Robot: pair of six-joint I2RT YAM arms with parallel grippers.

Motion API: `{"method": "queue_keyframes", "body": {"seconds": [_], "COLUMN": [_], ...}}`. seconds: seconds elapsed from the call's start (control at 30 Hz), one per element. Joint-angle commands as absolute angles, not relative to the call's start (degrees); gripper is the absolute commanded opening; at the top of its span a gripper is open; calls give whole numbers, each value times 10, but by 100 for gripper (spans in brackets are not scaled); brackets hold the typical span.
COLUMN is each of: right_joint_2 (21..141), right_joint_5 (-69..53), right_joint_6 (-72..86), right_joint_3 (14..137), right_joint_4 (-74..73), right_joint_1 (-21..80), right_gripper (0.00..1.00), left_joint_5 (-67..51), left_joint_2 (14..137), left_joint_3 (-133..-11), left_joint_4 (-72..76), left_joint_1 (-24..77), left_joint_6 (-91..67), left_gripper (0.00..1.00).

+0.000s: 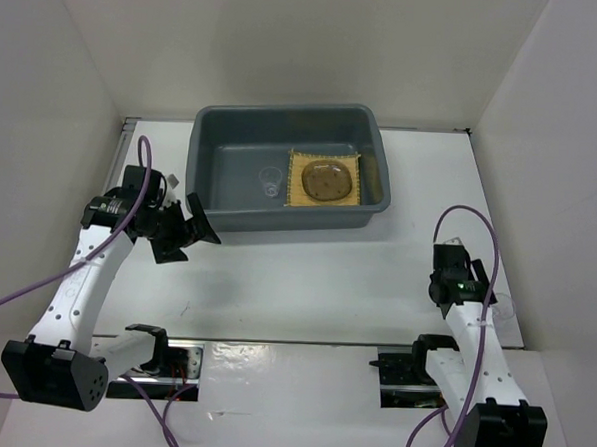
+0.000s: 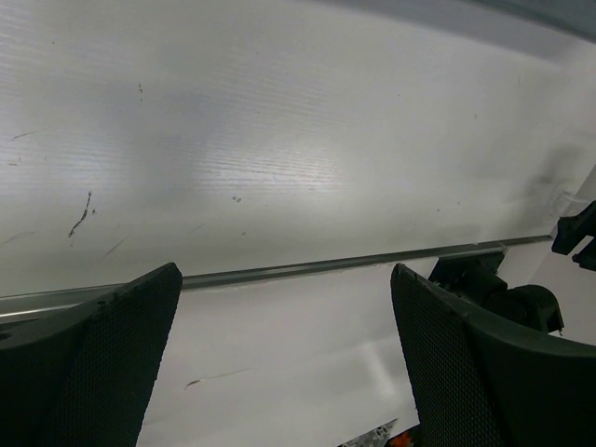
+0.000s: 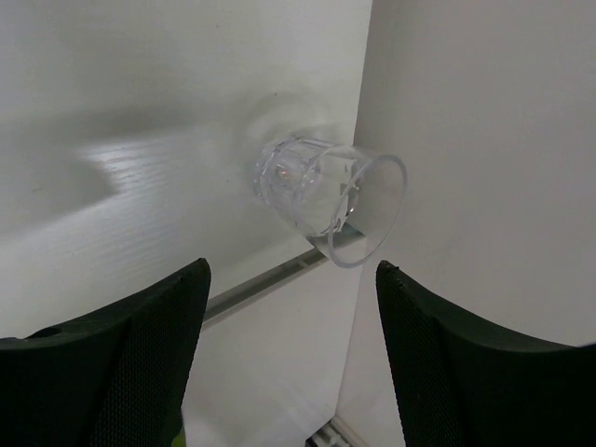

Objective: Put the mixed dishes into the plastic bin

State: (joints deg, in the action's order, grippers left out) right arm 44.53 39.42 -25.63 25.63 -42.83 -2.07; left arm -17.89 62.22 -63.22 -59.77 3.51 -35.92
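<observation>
- Left claw [image 1: 190, 230]: fingers spread wide, nothing between them. Its wrist view shows mostly bare white counter [image 2: 279, 354] and a thin metal strip [image 2: 307, 267] past the tips.
- Large grey rectangular plastic bin [image 1: 207, 154]: just ahead of the left claw. Its near left corner is close to the fingertips but not touching.
- Square tan bamboo mat with dark edge [image 1: 296, 190]: flat on the bin floor, ahead and to the right of the left claw.
- Round see-through plastic plate [image 1: 329, 180]: lies on the mat.
- Small clear cup [image 1: 271, 182]: inside the bin just left of the mat and nearer the left claw than the mat is. It looks upright.
- Right claw [image 3: 291, 270]: fingers stand well apart and hold nothing.
- Second clear cup [image 3: 326, 200]: upright on the counter, just beyond the right claw's fingertips and slightly to the right. Its mouth is facing up.
- White side wall [image 3: 484, 140]: just right of the second clear cup. I cannot tell whether they touch.
- From above, the second clear cup [image 1: 504, 312] sits beside the right wrist, well apart from the bin.
</observation>
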Motion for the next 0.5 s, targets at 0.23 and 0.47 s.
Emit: {"method": "queue_keyframes", "body": {"seconds": [0.23,0.47], "right_joint_2": [359,370], "right_joint_5": [380,323], "right_joint_6": [-303,-308], "right_joint_3": [252,252], "right_joint_4": [-391,-396], "right_joint_1": [-85,-144], "right_gripper": [76,75], "left_joint_5": [-184,-184], "left_joint_2": [640,674], "left_joint_3": [-657,-700], "left_joint_4": [-613,-630], "left_joint_1": [32,32], "left_joint_6": [-345,-320], "left_gripper": [99,99]}}
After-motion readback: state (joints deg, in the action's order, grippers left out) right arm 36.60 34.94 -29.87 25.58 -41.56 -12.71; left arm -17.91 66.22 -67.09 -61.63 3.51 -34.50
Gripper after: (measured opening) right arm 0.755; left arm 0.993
